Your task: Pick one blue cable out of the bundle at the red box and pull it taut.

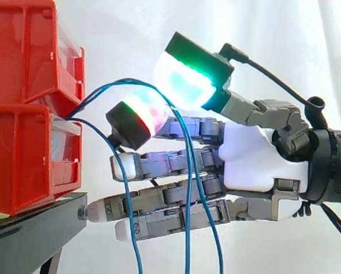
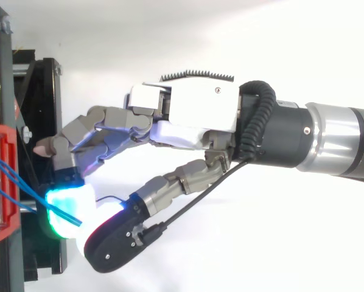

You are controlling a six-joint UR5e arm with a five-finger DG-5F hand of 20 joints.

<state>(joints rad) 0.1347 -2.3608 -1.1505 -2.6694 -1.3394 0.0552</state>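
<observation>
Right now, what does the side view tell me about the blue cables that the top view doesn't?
Side view adds: the blue cables arch out where the two stacked red bins meet, cross in front of the hand and hang past the bottom edge. Top view adds: the arm's silver section behind the wrist, and the cables slanting from the bin toward the hand. Shared: hand, cables, red bin, black stand.

Close level side view, close overhead view, both on hand (image 1: pixel 256 160) beside red bins (image 1: pixel 28 114)
</observation>
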